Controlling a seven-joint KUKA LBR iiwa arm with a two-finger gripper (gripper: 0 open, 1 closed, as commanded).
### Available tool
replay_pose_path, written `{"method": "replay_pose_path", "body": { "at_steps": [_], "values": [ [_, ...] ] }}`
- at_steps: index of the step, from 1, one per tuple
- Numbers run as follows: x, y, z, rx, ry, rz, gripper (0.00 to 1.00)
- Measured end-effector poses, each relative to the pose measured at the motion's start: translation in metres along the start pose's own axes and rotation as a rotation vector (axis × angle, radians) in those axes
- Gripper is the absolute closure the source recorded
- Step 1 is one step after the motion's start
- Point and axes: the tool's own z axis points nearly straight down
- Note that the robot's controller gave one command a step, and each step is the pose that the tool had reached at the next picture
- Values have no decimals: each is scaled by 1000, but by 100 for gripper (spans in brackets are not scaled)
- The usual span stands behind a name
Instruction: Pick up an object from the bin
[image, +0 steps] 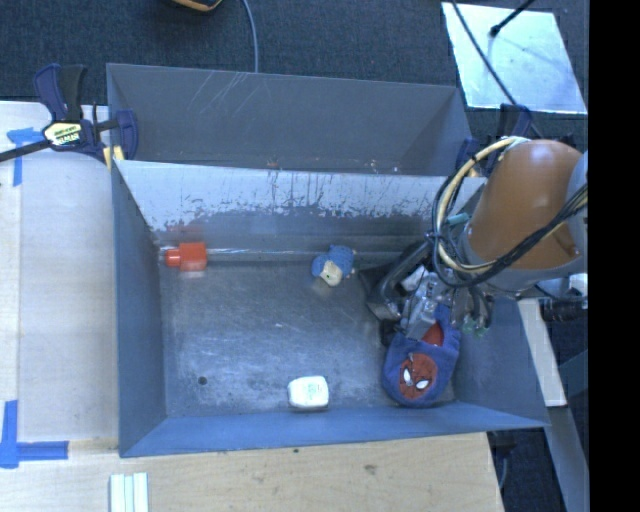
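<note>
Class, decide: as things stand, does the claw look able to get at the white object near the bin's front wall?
Probably yes. The white object lies alone on bare bin floor; the claw is over the Spider-Man toy beside it, with nothing between.

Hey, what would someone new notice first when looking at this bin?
The gripper is low in the front right corner of the bin, right above a blue Spider-Man pouch. Elsewhere lie a white lump at front centre, a red block back left and a blue toy by the back wall.
</note>
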Motion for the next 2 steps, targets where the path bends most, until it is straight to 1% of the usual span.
{"method": "replay_pose_path", "body": {
  "at_steps": [1,2],
  "values": [
    [6,2,-6,-1,0,-9,100],
    [13,-19,-29,-1,-5,-15,100]
  ]
}}
